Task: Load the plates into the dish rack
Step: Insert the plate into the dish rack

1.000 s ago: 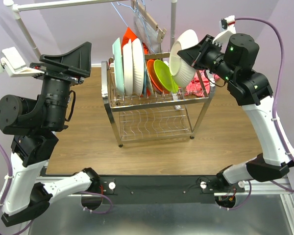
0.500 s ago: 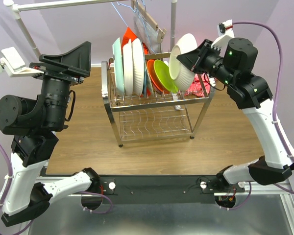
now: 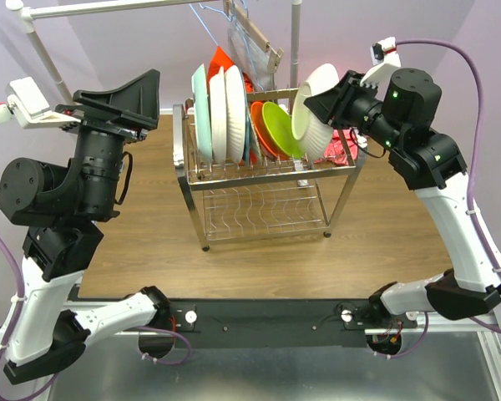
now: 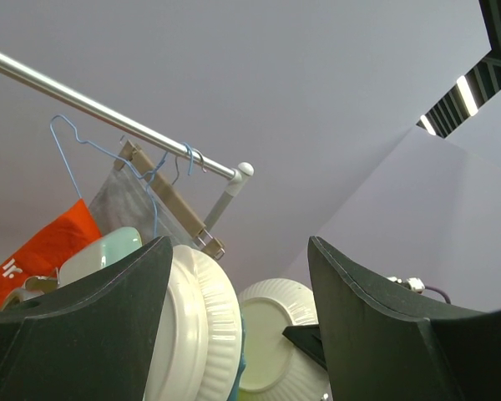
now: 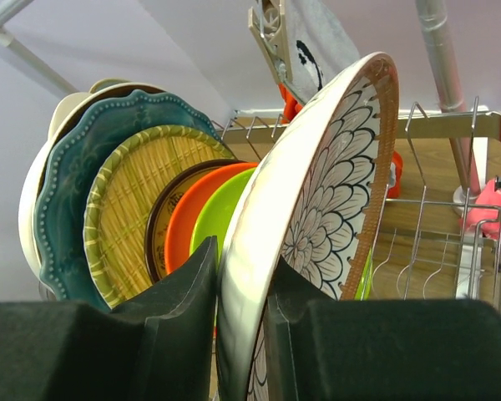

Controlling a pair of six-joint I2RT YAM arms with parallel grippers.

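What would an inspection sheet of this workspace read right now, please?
Surface: wooden table, carrying the dish rack.
Job's things: a row of upright plates on the rack's upper shelf; floral plate tilted at its right end.
Clutter: pink cloth behind the rack.
Grippers: left gripper open, raised, empty; right gripper pinches the floral plate's rim.
Cables: purple cables along both arms.
Surroundings: white clothes rail behind; lilac walls.
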